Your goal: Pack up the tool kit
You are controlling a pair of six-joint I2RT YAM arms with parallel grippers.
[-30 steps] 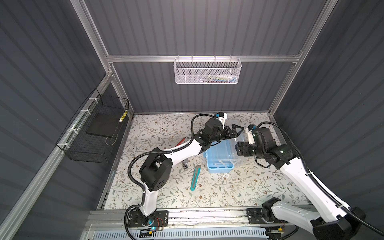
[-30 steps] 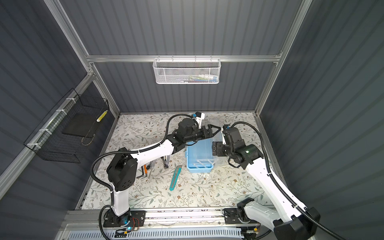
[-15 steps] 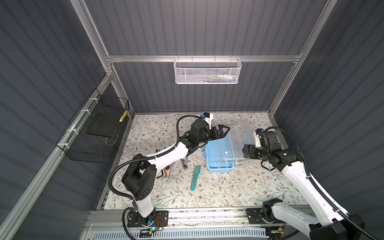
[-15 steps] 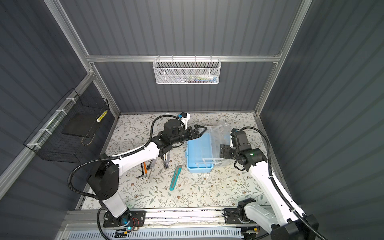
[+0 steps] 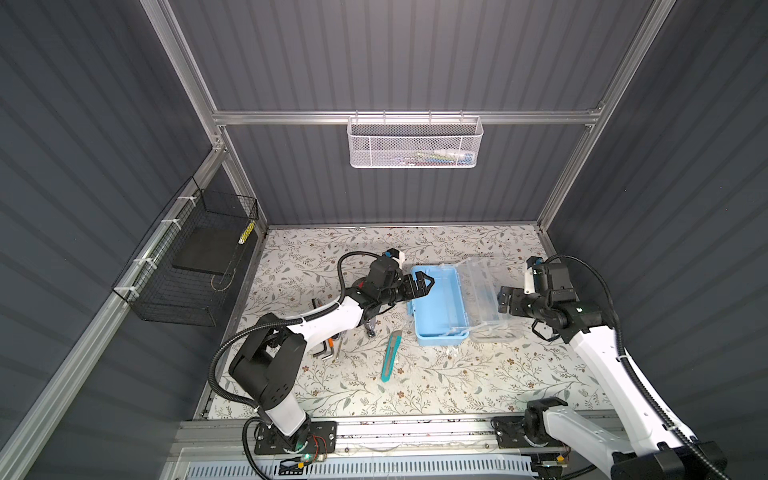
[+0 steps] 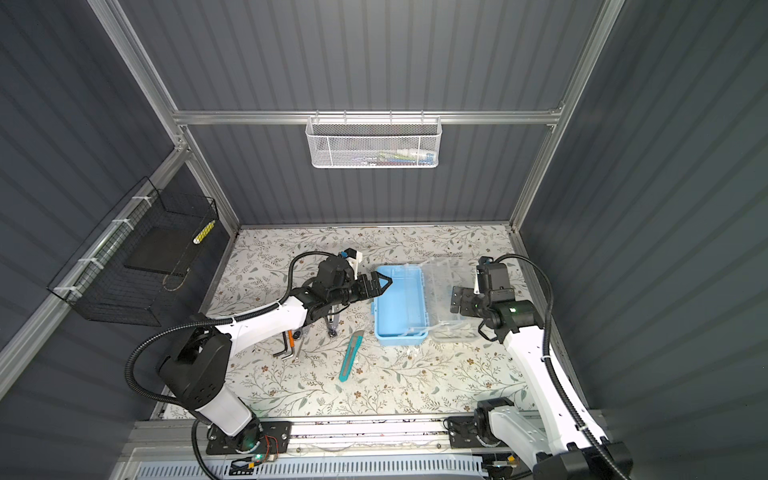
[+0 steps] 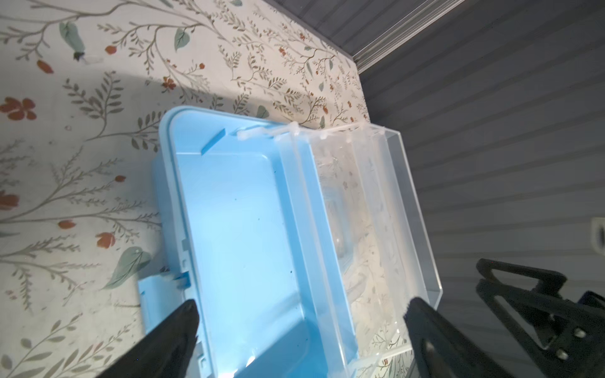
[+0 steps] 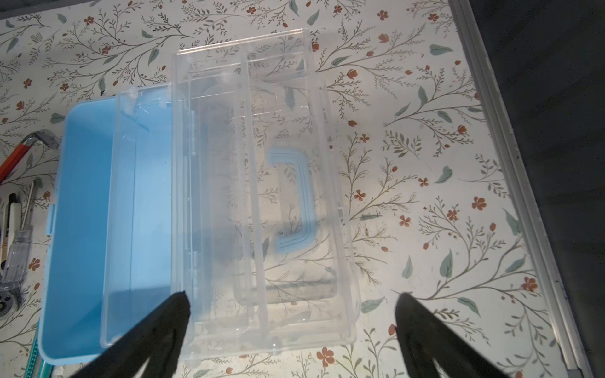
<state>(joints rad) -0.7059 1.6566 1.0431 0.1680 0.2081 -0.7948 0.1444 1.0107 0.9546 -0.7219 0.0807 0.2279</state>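
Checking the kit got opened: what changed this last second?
The clear lid swung over toward the right arm and lies flat beside the blue box. The right tool drew back with it and hovers open above it; the left tool pulled back, open. Box, utility knife and hex keys stayed put.

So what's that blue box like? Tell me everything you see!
The tool kit is a small rectangular light-blue plastic box, lying open and empty on the flowery table. Its clear lid is folded back and rests on the table beside the base, a light-blue arched handle showing through it. A clear inner tray seems to bridge base and lid. A blue latch sticks out of the base's long side opposite the lid. Neither the left gripper nor the right gripper holds it; both hang open nearby.
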